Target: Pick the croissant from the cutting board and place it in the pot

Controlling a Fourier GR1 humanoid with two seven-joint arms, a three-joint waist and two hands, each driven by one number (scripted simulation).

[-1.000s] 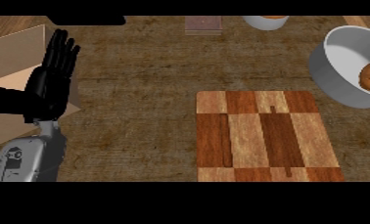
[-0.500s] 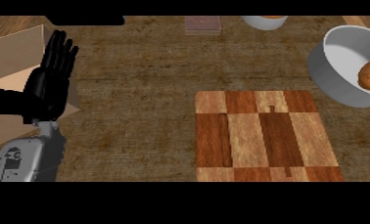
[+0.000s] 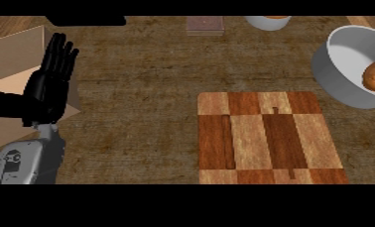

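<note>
The brown croissant (image 3: 369,77) lies inside the grey pot (image 3: 338,67) at the right edge, only partly in view. The wooden cutting board (image 3: 267,138), a checker of light and dark blocks, lies at the lower right with nothing on it. My left hand (image 3: 50,85) rests open at the left edge, fingers straight and pointing up, far from the board and pot. My right hand does not show in the head view.
A light brown box (image 3: 22,57) sits under and behind my left hand. A small brown block (image 3: 204,25) and a white bowl (image 3: 267,22) stand along the counter's far edge. A dark object (image 3: 86,21) lies at the top left.
</note>
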